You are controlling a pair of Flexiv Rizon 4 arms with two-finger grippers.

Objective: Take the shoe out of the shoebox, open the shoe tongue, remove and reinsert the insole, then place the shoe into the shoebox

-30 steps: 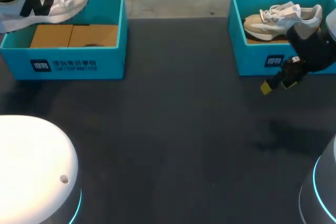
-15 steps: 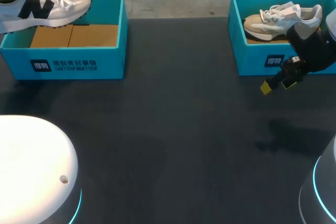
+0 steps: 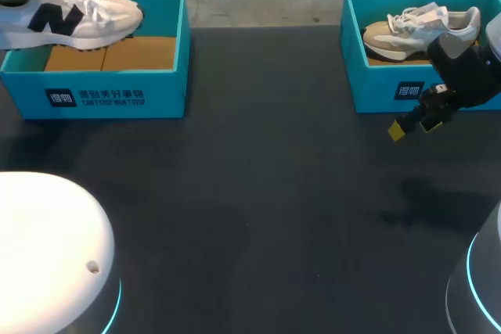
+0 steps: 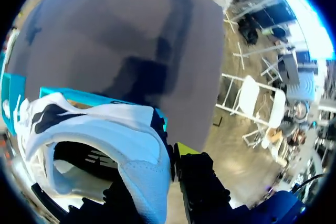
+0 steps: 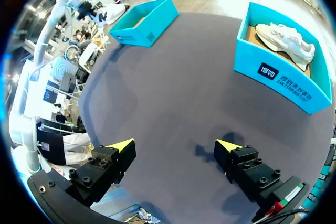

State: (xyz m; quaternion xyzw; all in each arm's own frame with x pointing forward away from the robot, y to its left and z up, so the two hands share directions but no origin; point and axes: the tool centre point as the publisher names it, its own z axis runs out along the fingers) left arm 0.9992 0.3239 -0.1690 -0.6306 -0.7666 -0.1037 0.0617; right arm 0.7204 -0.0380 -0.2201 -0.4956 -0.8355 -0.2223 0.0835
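A white sneaker with a black logo point(image 3: 70, 12) hangs over the back left part of the left teal shoebox point(image 3: 102, 95), its toe pointing right. In the left wrist view my left gripper point(image 4: 169, 161) is shut on the sneaker's heel collar point(image 4: 142, 166), and the left shoebox's rim point(image 4: 79, 97) shows beyond the shoe. My right gripper point(image 3: 412, 125) hovers open and empty just in front of the right teal shoebox point(image 3: 391, 95), which holds a beige and white sneaker point(image 3: 419, 29). In the right wrist view the right gripper point(image 5: 175, 148) is above bare tabletop, with the right shoebox point(image 5: 283, 80) ahead.
Brown cardboard point(image 3: 109, 54) lines the left box's floor. White rounded arm bases stand at the table's near left point(image 3: 47, 248) and near right point(image 3: 477, 287) corners. Dark tabletop point(image 3: 258, 185) stretches between the two boxes.
The white sneaker in my left gripper has shifted right and a little lower over the left box, leveling out. The right arm has not moved.
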